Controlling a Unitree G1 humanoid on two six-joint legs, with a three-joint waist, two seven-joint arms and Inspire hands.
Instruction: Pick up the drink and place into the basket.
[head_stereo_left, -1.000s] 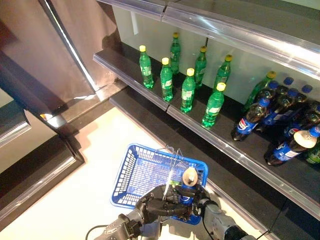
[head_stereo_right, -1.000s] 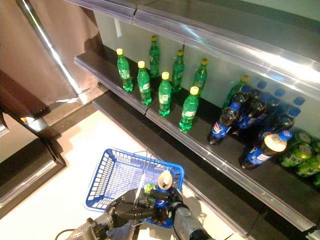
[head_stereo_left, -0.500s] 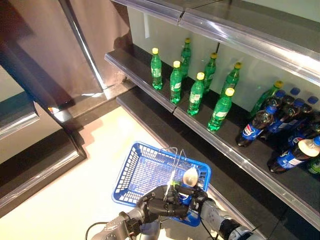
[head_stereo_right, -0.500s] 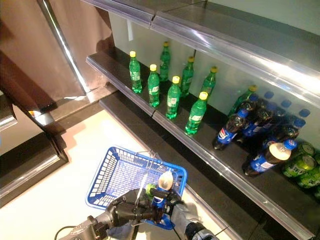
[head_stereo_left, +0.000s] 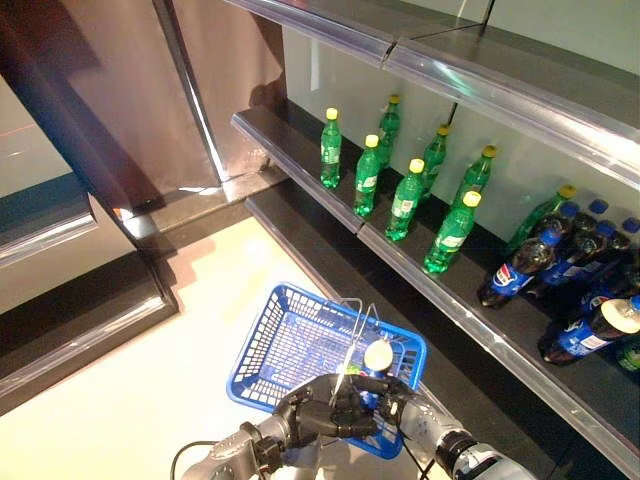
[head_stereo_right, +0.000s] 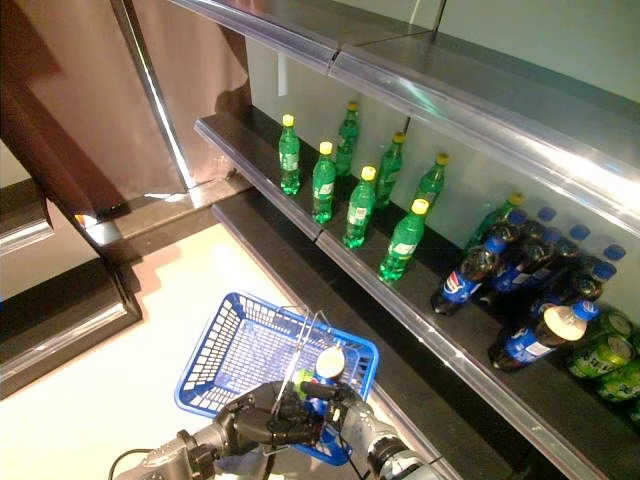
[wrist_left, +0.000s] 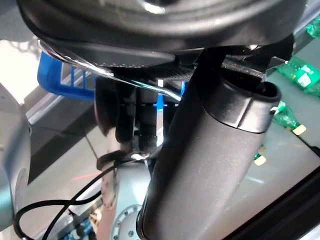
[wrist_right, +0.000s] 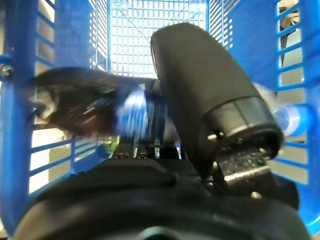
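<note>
A blue plastic basket (head_stereo_left: 262, 325) hangs low in front of me by its wire handles (head_stereo_left: 352, 330). My left hand (head_stereo_left: 318, 416) is curled round those handles, as the left wrist view shows with the wire (wrist_left: 140, 86) crossing under its thumb. My right hand (head_stereo_left: 398, 402) is shut on a dark cola bottle with a blue label (wrist_right: 134, 112) at the basket's near right corner. In the right wrist view the bottle lies across the hand with the basket's mesh (wrist_right: 157, 20) behind it.
To the right runs a dark shelf (head_stereo_left: 420, 270) with several green bottles (head_stereo_left: 405, 195) and several cola bottles (head_stereo_left: 520, 270). A second shelf (head_stereo_left: 450, 60) hangs above it. A dark cabinet (head_stereo_left: 90, 130) stands at the left, pale floor (head_stereo_left: 150, 370) between.
The whole picture has shifted, so the camera moved. Both hands, the basket and the bottle keep the same arrangement to each other.
</note>
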